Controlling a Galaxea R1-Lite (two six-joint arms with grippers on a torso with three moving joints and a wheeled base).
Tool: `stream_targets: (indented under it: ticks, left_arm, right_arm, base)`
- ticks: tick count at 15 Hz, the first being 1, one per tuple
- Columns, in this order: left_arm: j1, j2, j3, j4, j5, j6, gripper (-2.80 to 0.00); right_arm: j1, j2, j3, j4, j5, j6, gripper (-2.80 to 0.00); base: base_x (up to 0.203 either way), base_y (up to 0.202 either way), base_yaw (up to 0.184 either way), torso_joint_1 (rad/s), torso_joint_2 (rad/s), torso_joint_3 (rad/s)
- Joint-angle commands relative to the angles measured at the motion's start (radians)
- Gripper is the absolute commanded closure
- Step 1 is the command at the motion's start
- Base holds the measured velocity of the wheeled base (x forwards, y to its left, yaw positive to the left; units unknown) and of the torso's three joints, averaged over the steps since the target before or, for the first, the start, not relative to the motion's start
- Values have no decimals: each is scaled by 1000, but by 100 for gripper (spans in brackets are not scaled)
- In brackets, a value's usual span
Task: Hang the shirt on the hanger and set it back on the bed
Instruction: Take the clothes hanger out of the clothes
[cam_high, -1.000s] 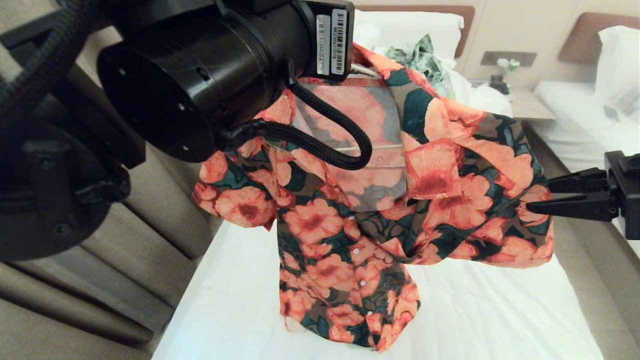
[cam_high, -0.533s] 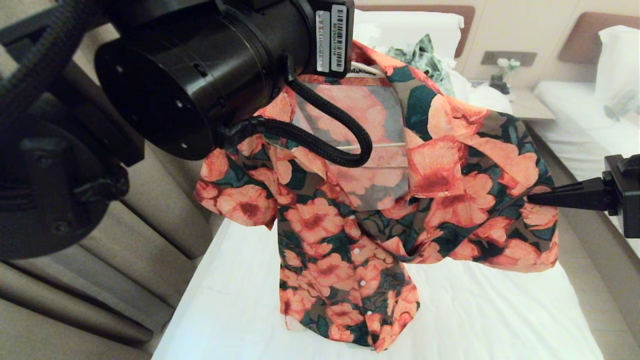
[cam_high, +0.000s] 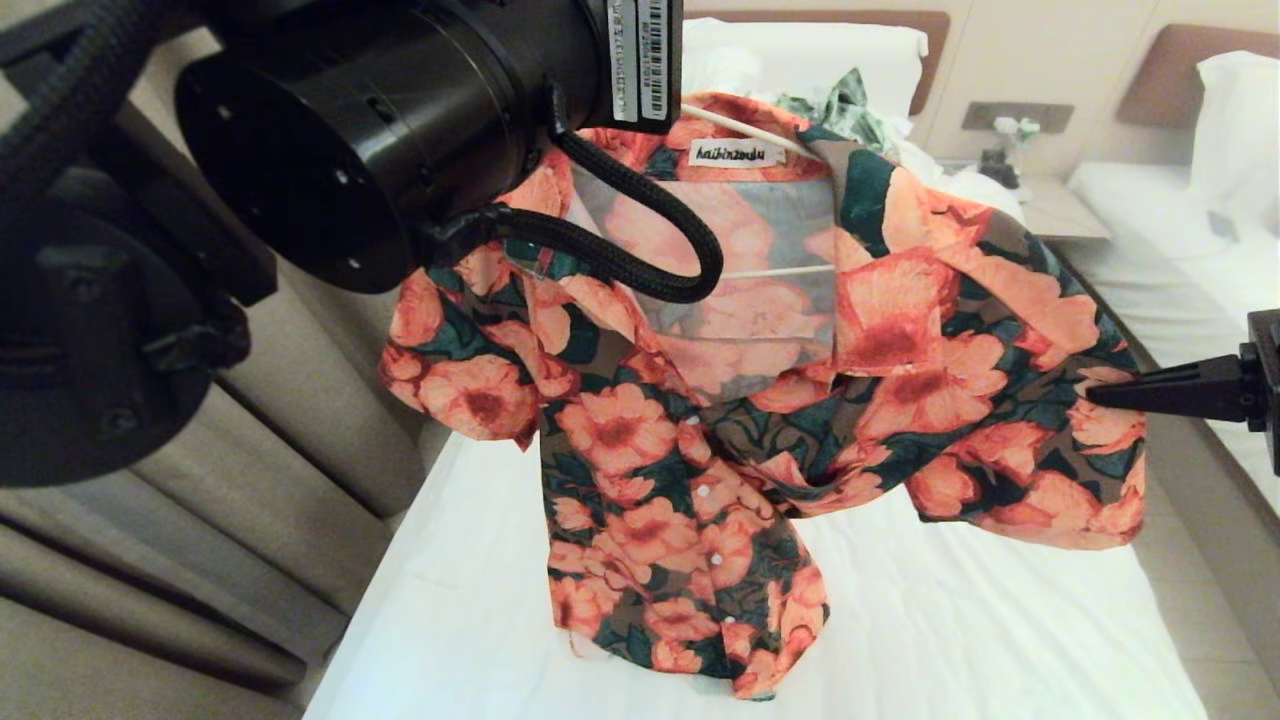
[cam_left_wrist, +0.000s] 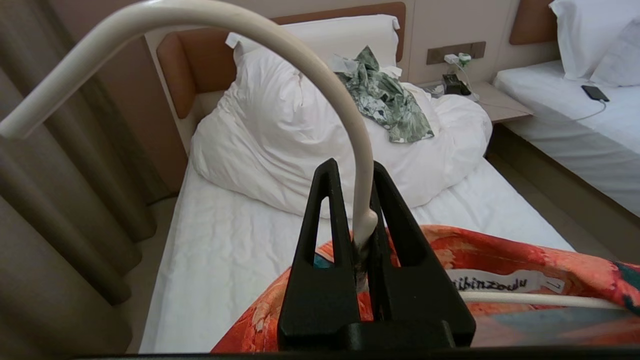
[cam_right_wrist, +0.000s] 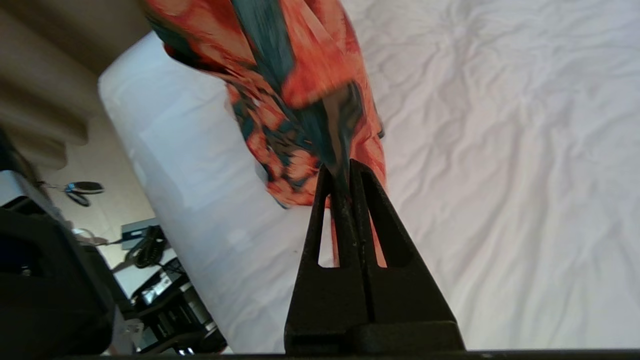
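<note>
Shirt (cam_high: 760, 400): short-sleeved, big orange-pink flowers on dark green and brown, white buttons down the front placket, a small white label at the neck. It hangs in the air above the bed, collar uppermost, front open at the chest so the paler inside of the back panel shows; the lower hem dangles crumpled just above the sheet.
Hanger (cam_left_wrist: 280, 60): thin, cream-coloured, with a curved hook rising above the collar; one of its shoulder bars runs inside the neck just below the label, and its cross bar shows faintly across the open chest.
My left gripper (cam_left_wrist: 356, 235): clamped tight on the base of the hook, right at the collar, carrying the whole garment.
My right gripper (cam_high: 1100, 394): fingers pressed together, pinching the cloth at the sleeve on my right and drawing it out sideways.
Bed (cam_high: 980, 620): plain white sheet below the shirt, bulky duvet and pillow bunched toward the brown headboard.
Green-and-white leafy garment (cam_left_wrist: 385, 100): lying on the duvet near the pillow, well apart from the shirt.
</note>
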Motion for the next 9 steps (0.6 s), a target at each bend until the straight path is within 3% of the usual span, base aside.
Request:
stream_targets:
  ticks: [1, 9]
  left_arm:
    - [2, 2, -6, -3, 4, 2, 0]
    - [25, -2, -7, -3, 4, 2, 0]
  right_arm:
    - [-19, -2, 5, 1, 7, -11, 0]
    - [-64, 0, 5, -3, 10, -23, 0]
  base:
    - [0, 0, 0, 0, 0, 0]
    - [0, 0, 0, 0, 0, 0]
